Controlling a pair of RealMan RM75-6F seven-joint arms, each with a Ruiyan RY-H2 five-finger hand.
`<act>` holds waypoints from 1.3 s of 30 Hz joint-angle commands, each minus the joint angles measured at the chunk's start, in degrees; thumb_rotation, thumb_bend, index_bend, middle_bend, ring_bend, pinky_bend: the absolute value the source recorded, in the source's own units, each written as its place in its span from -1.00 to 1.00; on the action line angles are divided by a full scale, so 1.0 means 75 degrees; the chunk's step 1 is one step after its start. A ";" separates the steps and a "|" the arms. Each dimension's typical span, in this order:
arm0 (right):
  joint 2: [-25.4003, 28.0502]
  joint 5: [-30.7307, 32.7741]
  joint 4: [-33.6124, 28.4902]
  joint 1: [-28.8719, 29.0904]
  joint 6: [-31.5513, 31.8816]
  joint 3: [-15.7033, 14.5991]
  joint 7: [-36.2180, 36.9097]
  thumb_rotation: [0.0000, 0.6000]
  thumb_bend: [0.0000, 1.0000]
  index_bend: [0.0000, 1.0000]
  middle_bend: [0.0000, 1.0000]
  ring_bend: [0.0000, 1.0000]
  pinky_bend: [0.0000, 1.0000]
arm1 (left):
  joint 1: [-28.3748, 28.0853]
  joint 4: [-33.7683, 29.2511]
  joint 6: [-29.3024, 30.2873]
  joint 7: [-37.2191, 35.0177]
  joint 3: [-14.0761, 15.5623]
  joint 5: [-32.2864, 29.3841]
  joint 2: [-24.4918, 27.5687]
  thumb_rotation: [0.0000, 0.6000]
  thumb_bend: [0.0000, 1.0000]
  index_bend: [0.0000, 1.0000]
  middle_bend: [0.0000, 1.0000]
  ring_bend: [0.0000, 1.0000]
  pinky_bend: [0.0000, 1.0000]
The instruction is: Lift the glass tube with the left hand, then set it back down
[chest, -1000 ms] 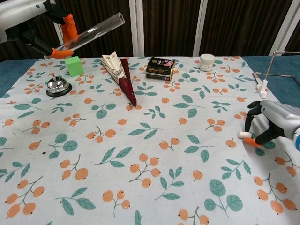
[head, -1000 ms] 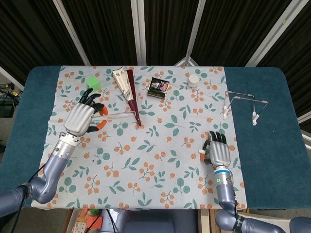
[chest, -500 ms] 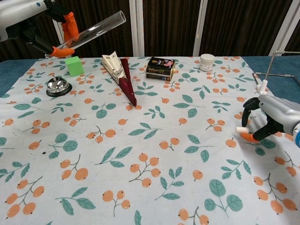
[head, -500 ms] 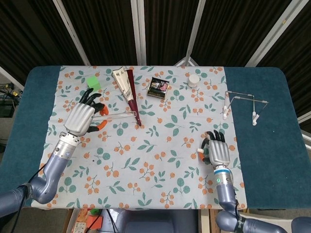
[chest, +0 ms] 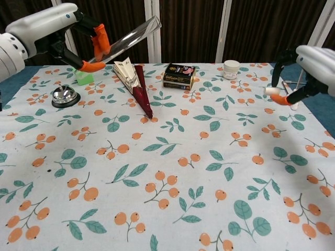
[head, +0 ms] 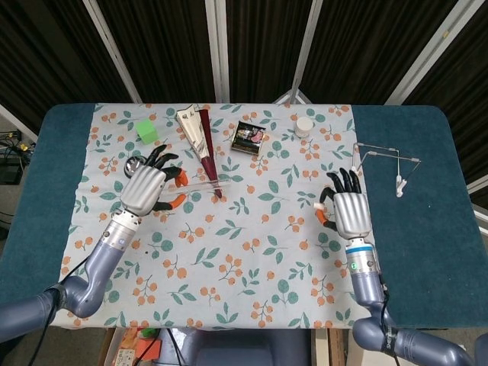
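Above the table's left side, the left hand [chest: 63, 36] grips the glass tube [chest: 128, 35] between orange-tipped fingers, holding it tilted and well clear of the cloth [chest: 172, 157]. Since a second ago it has carried the tube rightward, so the far end now hangs over the folded paper fan [chest: 133, 83]. Across the table, the right hand [chest: 309, 65] has risen, fingers curled around a small white cylinder. Lifting looks done; lowering the tube remains.
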 commanded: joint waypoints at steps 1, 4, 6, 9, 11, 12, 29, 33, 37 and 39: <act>0.0190 -0.0290 0.0165 0.0186 0.0060 0.0169 0.0173 1.00 -0.13 0.33 -0.60 -1.00 -0.93 | -0.0201 0.0504 -0.0010 -0.0379 -0.0072 0.0134 -0.0408 1.00 0.07 0.27 0.35 -0.61 -1.00; 0.0414 -0.0528 0.0243 0.0366 0.0089 0.0351 0.0310 1.00 -0.13 0.33 -0.60 -1.00 -0.93 | -0.0423 0.0953 -0.0176 -0.0659 -0.0071 0.0243 -0.0699 1.00 0.07 0.27 0.35 -0.61 -1.00; 0.0582 -0.0844 0.0396 0.0526 0.0115 0.0399 0.0346 1.00 -0.13 0.33 -0.60 -1.00 -0.93 | -0.0561 0.1208 -0.0308 -0.0730 -0.0110 0.0197 -0.0923 1.00 0.07 0.27 0.35 -0.61 -1.00; 0.0690 -0.1069 0.0538 0.0633 0.0142 0.0400 0.0480 1.00 -0.14 0.33 -0.60 -1.00 -0.93 | -0.0649 0.1458 -0.0362 -0.0784 -0.0123 0.0155 -0.1147 1.00 0.07 0.27 0.35 -0.60 -1.00; 0.0744 -0.1152 0.0608 0.0696 0.0155 0.0416 0.0545 1.00 -0.13 0.33 -0.60 -1.00 -0.93 | -0.0706 0.1590 -0.0420 -0.0784 -0.0127 0.0116 -0.1277 1.00 0.07 0.27 0.35 -0.60 -1.00; 0.0762 -0.1172 0.0624 0.0715 0.0160 0.0423 0.0562 1.00 -0.13 0.33 -0.60 -1.00 -0.93 | -0.0723 0.1627 -0.0435 -0.0777 -0.0126 0.0107 -0.1314 1.00 0.07 0.27 0.35 -0.60 -1.00; 0.1132 -0.3135 0.1658 0.1328 0.0673 -0.0251 0.0673 1.00 -0.13 0.34 -0.58 -1.00 -0.93 | -0.0967 0.1494 -0.0718 -0.0399 -0.0286 -0.0256 -0.1563 1.00 0.07 0.28 0.35 -0.60 -1.00; 0.1170 -0.3674 0.1942 0.1576 0.0717 -0.0461 0.0647 1.00 -0.13 0.35 -0.58 -1.00 -0.93 | -0.0961 0.1415 -0.0748 -0.0312 -0.0293 -0.0322 -0.1507 1.00 0.07 0.28 0.35 -0.60 -1.00; 0.1083 -0.3861 0.2147 0.1757 0.0755 -0.0507 0.0657 1.00 -0.13 0.35 -0.58 -1.00 -0.93 | -0.0951 0.1320 -0.0787 -0.0203 -0.0325 -0.0449 -0.1474 1.00 0.07 0.28 0.35 -0.60 -1.00; 0.0999 -0.3844 0.2195 0.1799 0.0801 -0.0486 0.0617 1.00 -0.14 0.35 -0.58 -1.00 -0.93 | -0.0945 0.1265 -0.0797 -0.0120 -0.0363 -0.0559 -0.1487 1.00 0.07 0.28 0.35 -0.60 -1.00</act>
